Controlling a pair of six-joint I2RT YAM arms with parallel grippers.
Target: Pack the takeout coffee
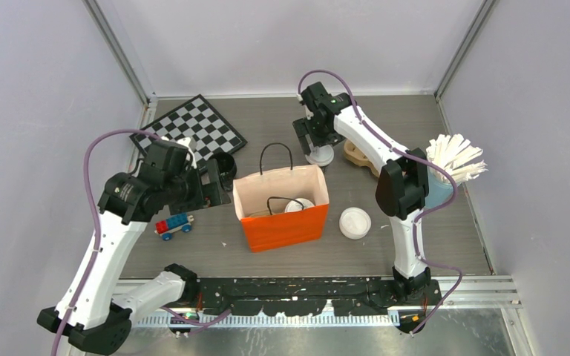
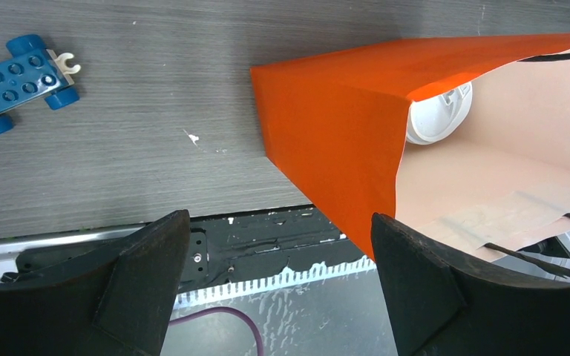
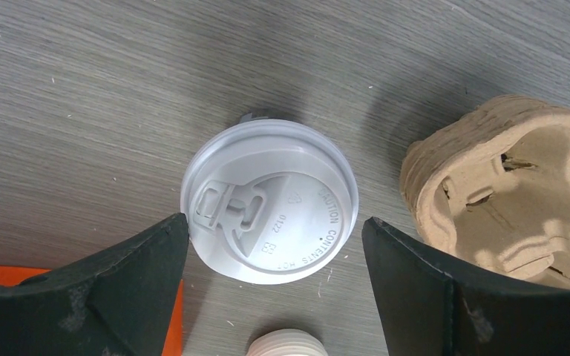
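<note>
A takeout coffee cup with a white sip lid [image 3: 269,200] stands on the table behind the orange bag [image 1: 282,222], and it also shows in the top view [image 1: 321,156]. My right gripper [image 3: 274,221] is open right above it, one jaw on each side of the lid, not touching it; in the top view it [image 1: 314,141] hangs over the cup. A second white-lidded cup [image 2: 438,111] sits inside the bag [image 2: 334,126], also seen from the top [image 1: 299,205]. My left gripper [image 2: 278,222] is open and empty at the bag's left side [image 1: 215,187].
A brown cardboard cup carrier [image 3: 512,193] lies right of the cup. A loose white disc [image 1: 355,222] lies right of the bag. A black lidless cup [image 1: 225,165], a chessboard [image 1: 193,130] and a toy car [image 1: 174,225] are at the left. A blue cup of white sticks [image 1: 449,170] stands at the right.
</note>
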